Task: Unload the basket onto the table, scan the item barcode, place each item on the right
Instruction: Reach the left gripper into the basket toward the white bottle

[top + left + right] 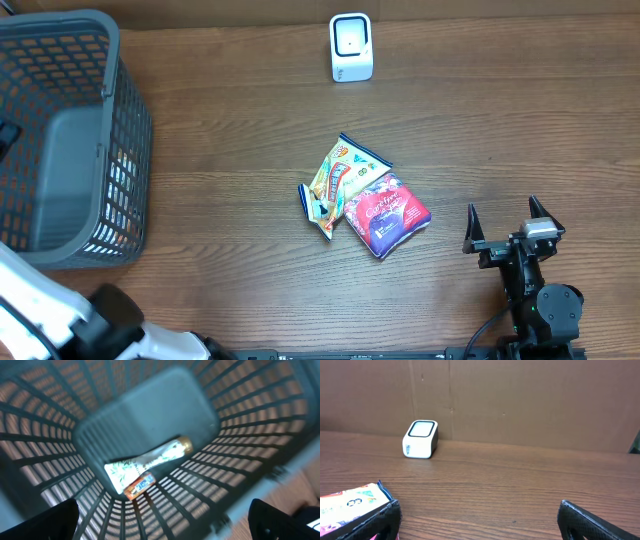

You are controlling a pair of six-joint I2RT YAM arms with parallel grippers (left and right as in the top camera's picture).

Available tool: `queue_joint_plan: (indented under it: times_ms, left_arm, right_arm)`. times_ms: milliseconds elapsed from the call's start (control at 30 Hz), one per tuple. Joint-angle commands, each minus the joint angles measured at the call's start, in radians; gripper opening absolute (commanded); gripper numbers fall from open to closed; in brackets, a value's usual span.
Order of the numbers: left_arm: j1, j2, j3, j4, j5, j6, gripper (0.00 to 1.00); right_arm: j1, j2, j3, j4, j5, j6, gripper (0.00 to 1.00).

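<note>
The right gripper (pixel 502 212) is hovering low over the brown wooden table (pixel 220 150) at its near right side, its jaws spread as wide as they go and holding nothing. The pink-and-purple Carefree packet (pixel 386 213) is lying flat at mid-table, to this gripper's left and a little further out; overlapping it on its far-left side is a yellow-green snack packet (pixel 340 178), whose long axis is running diagonally from near-left to far-right. In the right wrist view only a packet corner (pixel 350 502) is showing, low on the left, so I judge a leftward swing is needed before any grasp. The white box-shaped barcode scanner (pixel 351 47) is standing at the far edge, well beyond both packets. The left gripper (pixel 165 520) is hanging fully open and empty over the grey plastic mesh basket (pixel 120 130), well apart from the packets, so the right arm is the nearer one
</note>
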Motion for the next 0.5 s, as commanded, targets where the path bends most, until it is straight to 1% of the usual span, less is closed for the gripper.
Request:
queue_joint_plan:
  times_ms: [0,100,200,267,367,467]
  left_arm:
    - [0.005,0.089,-0.008,-0.002,0.056,0.011,1.00]
    - [0.003,0.159,-0.008,-0.002,0.043,0.013,1.00]
    - [0.003,0.231,-0.008,0.006,-0.023,0.035,0.99]
    - [0.002,0.272,-0.009,0.000,-0.028,0.094,0.95]
    - [-0.006,0.326,-0.019,-0.005,-0.034,0.145,0.89]
    - [-0.020,0.360,-0.038,-0.003,-0.059,0.179,0.88]
  right_arm:
    - [0.005,-0.012,-0.010,0.006,0.006,-0.001,1.00]
    - [0.005,-0.012,-0.010,0.006,0.006,-0.001,1.00]
    - [0.005,-0.012,-0.010,0.006,0.006,-0.001,1.00]
    - [0.005,-0.012,-0.010,0.006,0.006,-0.001,1.00]
    - [0.005,-0.012,-0.010,0.006,0.006,-0.001,1.00]
    - [0.005,-0.012,-0.010,0.006,0.006,-0.001,1.00]
